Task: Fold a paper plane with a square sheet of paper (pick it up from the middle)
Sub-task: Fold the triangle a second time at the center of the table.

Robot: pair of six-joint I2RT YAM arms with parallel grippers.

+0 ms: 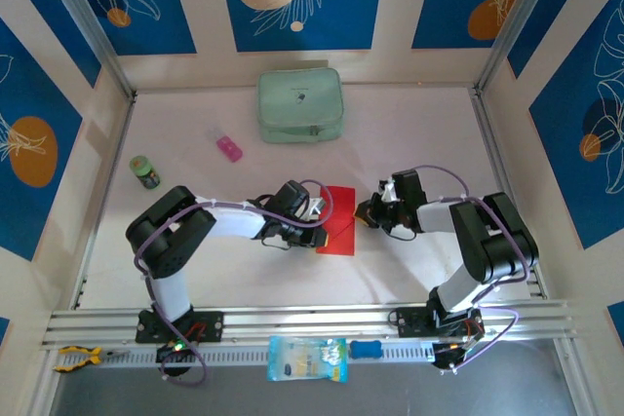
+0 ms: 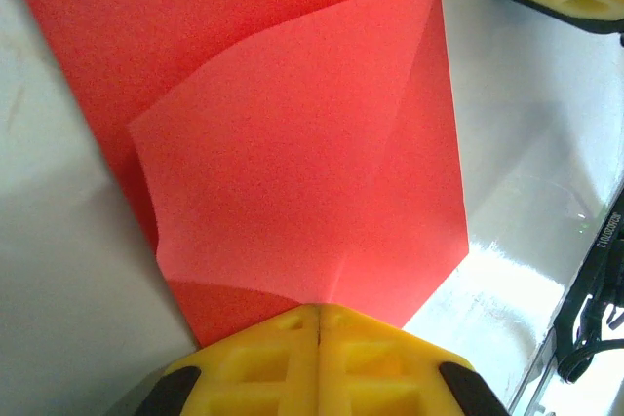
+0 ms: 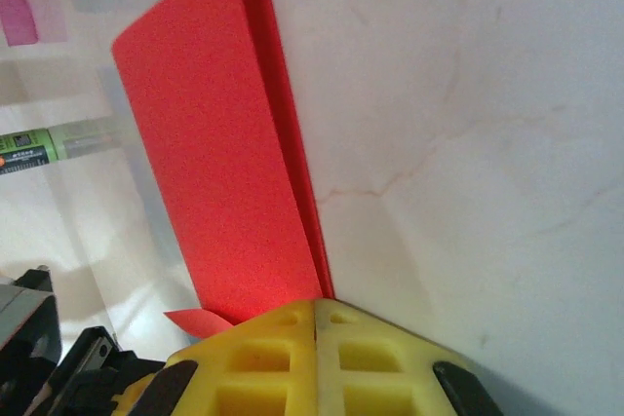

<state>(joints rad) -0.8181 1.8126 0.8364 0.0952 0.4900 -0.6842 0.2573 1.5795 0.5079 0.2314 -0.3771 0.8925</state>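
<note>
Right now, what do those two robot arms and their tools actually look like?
Both the left arm and right arm are chunky black joints linked by white tubes, with thin lilac cables looping alongside. The left tool and right tool are yellow, with rectangular cut-outs.

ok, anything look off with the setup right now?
The red paper, pressed down by the shut left hand and right hand, isn't lying flat: its top layer bows up and the two layers gape with uneven edges. A small corner pokes out beside the right hand. Nothing else stands out.
</note>
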